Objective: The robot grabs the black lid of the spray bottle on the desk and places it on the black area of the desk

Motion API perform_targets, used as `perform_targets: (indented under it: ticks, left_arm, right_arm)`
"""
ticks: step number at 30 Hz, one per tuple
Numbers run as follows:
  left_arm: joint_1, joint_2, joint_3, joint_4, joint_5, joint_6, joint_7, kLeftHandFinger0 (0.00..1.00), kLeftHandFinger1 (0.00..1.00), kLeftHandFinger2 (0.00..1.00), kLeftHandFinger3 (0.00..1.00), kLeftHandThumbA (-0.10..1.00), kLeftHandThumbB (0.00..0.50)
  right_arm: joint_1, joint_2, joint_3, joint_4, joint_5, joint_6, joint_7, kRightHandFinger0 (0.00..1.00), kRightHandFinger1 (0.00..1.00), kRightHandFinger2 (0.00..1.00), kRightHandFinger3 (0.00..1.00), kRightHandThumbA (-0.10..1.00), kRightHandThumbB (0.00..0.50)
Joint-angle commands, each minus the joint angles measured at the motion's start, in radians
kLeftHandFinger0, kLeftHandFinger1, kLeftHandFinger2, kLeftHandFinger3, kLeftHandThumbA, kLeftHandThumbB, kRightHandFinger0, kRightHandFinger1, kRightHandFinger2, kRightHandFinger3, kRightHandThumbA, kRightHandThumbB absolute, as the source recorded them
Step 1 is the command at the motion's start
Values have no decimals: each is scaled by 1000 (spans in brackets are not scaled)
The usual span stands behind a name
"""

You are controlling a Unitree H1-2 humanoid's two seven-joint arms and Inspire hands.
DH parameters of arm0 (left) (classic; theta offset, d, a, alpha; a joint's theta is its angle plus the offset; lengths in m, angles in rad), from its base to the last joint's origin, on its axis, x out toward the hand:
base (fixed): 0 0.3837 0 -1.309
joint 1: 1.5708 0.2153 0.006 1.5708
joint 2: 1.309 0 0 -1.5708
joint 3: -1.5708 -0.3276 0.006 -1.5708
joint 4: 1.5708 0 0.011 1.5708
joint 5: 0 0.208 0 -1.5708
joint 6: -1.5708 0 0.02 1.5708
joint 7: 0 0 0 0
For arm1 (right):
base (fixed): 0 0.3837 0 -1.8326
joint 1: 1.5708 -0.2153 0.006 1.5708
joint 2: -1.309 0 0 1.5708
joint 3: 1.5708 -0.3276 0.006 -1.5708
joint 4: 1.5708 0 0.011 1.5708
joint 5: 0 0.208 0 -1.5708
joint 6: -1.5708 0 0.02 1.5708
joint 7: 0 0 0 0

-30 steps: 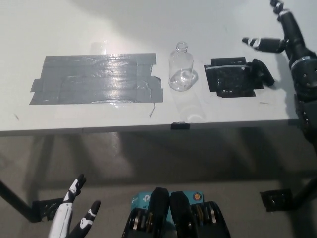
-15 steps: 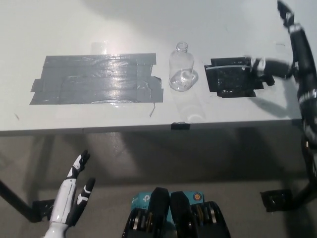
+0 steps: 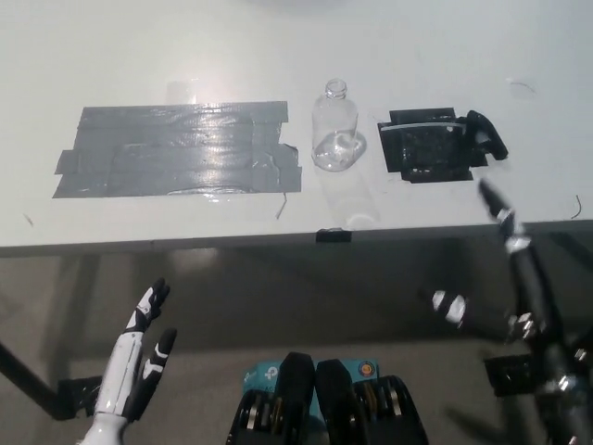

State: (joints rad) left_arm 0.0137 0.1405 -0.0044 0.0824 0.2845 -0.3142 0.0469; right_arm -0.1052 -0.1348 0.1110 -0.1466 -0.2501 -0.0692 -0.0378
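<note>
The clear spray bottle (image 3: 336,128) stands upright on the white desk (image 3: 278,56) with no lid on its neck. Its black lid (image 3: 485,135) lies at the right edge of the black area (image 3: 428,157), right of the bottle. My black right hand (image 3: 505,269) is low at the lower right, below the desk's front edge, open and holding nothing. My white left hand (image 3: 139,357) rests at the lower left, below the desk, fingers spread.
A wide patch of grey tape (image 3: 181,151) covers the desk left of the bottle. A small black clip (image 3: 333,235) sits on the desk's front edge. Desk legs and a black foot (image 3: 519,375) stand on the floor.
My right hand has dropped from beside the lid on the desk to below the front edge. The lid stays by the black area. The left hand is nearly still.
</note>
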Motion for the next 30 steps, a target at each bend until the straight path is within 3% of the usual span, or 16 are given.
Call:
perform_targets:
  ticks: [1,5,10,18,30]
  left_arm:
    - [27,14,-8,-40,-30,4,-22,1000,1000,1000,1000,1000,166]
    - [39,19,-3,-51,-37,12,-27,1000,1000,1000,1000,1000,165]
    - [29,17,-3,-45,-19,5,-14,1000,1000,1000,1000,1000,129]
    - [31,23,-9,-67,-19,44,-30,1000,1000,1000,1000,1000,140]
    - [26,35,-16,-82,-21,52,-50,1000,1000,1000,1000,1000,111]
  right_arm:
    - [15,16,26,86,-35,-78,-14,1000,1000,1000,1000,926,305]
    - [-7,17,52,204,-61,-117,-18,1000,1000,1000,1000,834,271]
    - [-23,8,62,229,-40,-126,11,1000,1000,1000,1000,814,277]
    - [-13,2,69,227,-52,-100,19,1000,1000,1000,1000,836,274]
    - [-20,-1,72,235,-53,-88,35,1000,1000,1000,1000,824,260]
